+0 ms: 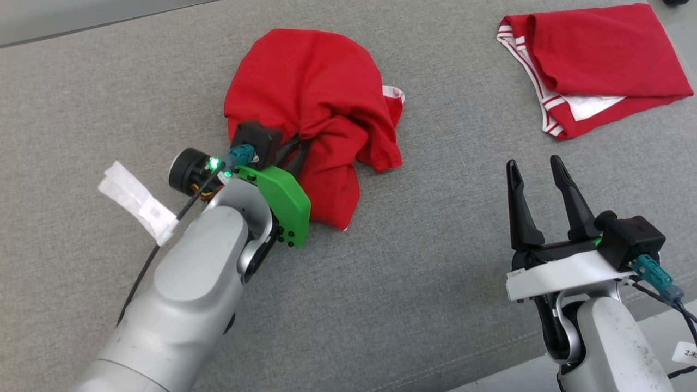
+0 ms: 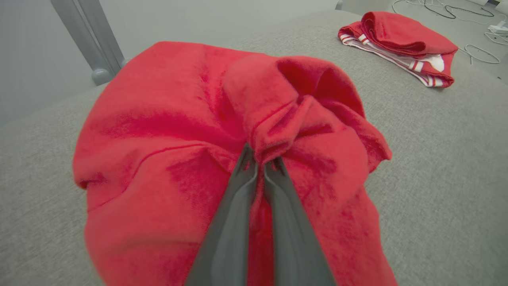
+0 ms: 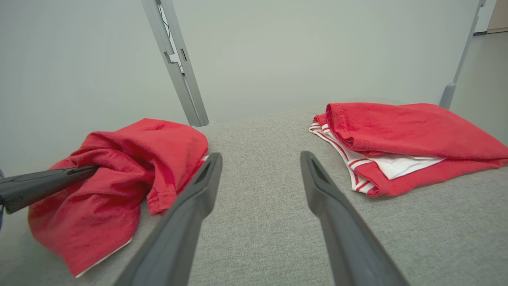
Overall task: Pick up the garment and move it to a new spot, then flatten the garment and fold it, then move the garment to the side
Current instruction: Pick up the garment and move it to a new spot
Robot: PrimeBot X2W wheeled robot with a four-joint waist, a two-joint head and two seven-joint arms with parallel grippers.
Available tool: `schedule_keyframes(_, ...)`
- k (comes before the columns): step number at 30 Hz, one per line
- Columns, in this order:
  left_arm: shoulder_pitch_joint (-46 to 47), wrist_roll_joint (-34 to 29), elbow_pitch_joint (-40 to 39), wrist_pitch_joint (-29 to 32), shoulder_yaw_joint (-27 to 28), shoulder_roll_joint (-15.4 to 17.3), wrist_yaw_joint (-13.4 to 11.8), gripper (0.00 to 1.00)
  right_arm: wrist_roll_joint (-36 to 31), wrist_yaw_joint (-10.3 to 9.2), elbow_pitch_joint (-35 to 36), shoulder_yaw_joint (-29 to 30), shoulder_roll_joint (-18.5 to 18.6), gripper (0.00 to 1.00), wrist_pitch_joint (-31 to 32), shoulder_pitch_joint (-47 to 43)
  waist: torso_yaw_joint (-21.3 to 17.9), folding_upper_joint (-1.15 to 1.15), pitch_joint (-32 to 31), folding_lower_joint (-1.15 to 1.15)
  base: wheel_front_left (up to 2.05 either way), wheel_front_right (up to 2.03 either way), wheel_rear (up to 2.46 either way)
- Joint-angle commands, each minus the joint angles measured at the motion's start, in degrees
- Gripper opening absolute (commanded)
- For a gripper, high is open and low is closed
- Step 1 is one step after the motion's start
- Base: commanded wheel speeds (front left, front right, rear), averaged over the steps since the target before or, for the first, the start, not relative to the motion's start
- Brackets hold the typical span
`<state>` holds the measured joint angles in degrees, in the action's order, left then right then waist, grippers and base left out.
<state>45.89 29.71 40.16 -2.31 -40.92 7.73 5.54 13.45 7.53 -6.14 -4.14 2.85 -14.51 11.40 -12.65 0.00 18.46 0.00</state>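
1. Red garments: two that I can count, one crumpled garment [image 1: 313,81] and one folded garment [image 1: 599,54] with striped trim.
2. Robot arms: two, the left arm [image 1: 190,283] and the right arm [image 1: 610,343].
3. Grippers: two, the left gripper [image 2: 260,161] and the right gripper [image 1: 535,163].
4. Dark fingers [image 1: 520,212]: two on each gripper, four altogether.
5. Grey cloth surface [image 1: 435,272]: one.
6. Green plate [image 1: 283,201]: one, on the left wrist.
7. Small green lights [image 1: 215,162]: two, close together.
8. White paper slips: two, a cable tag [image 1: 136,201] and a label [image 1: 687,354].
9. Grey metal posts: two, a left post [image 3: 174,59] and a right post [image 3: 456,71].
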Motion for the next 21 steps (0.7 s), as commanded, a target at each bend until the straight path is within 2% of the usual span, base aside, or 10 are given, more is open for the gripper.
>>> schedule_keyframes(1,-0.81,-0.07,1.09,-1.4,0.0,-0.66,-0.31,0.0,-0.07,-0.09,-0.15,0.09,0.07,1.0,-0.39,-0.11,0.4,0.0,-0.14,0.0,0.0,0.0,0.0)
schedule_keyframes(4,-1.38,0.12,3.12,-3.5,-0.69,-1.88,-0.12,0.0,-0.32,-0.09,-0.37,-0.05,0.08,1.0,-0.38,-0.32,1.06,0.0,-0.41,0.0,0.0,0.0,0.0)
schedule_keyframes(5,-1.4,0.43,3.68,-4.42,-0.71,-2.21,-0.01,0.22,-0.33,-0.09,-0.42,-0.12,0.08,1.0,-0.4,-0.41,1.3,0.0,-0.59,0.0,0.0,0.0,0.0)
schedule_keyframes(6,-1.37,0.55,4.14,-5.0,-0.78,-2.4,0.06,0.35,-0.37,-0.09,-0.5,-0.16,0.09,1.0,-0.42,-0.47,1.49,0.0,-0.77,0.0,0.0,0.0,0.0)
schedule_keyframes(7,-1.36,0.63,4.62,-5.77,-0.89,-2.72,0.12,0.55,-0.46,-0.09,-0.61,-0.18,0.09,1.0,-0.44,-0.58,1.76,0.0,-1.02,0.0,0.0,0.0,0.0)
schedule_keyframes(8,-1.31,0.65,4.95,-6.4,-0.97,-3.0,0.17,0.88,-0.53,-0.09,-0.7,-0.18,0.08,1.0,-0.45,-0.69,2.01,0.0,-1.27,0.0,0.0,0.0,0.0)
schedule_keyframes(9,-1.29,0.92,5.42,-7.1,-1.02,-3.29,0.17,1.0,-0.59,-0.09,-0.85,-0.21,0.08,1.0,-0.45,-0.76,2.27,0.0,-1.56,0.0,0.0,0.0,0.0)
schedule_keyframes(21,-2.1,1.42,3.48,-12.85,1.85,-4.24,-1.86,1.0,-3.03,-0.09,-2.14,1.41,0.11,1.0,0.72,-1.94,7.55,0.0,-8.28,0.0,0.0,0.0,0.0)
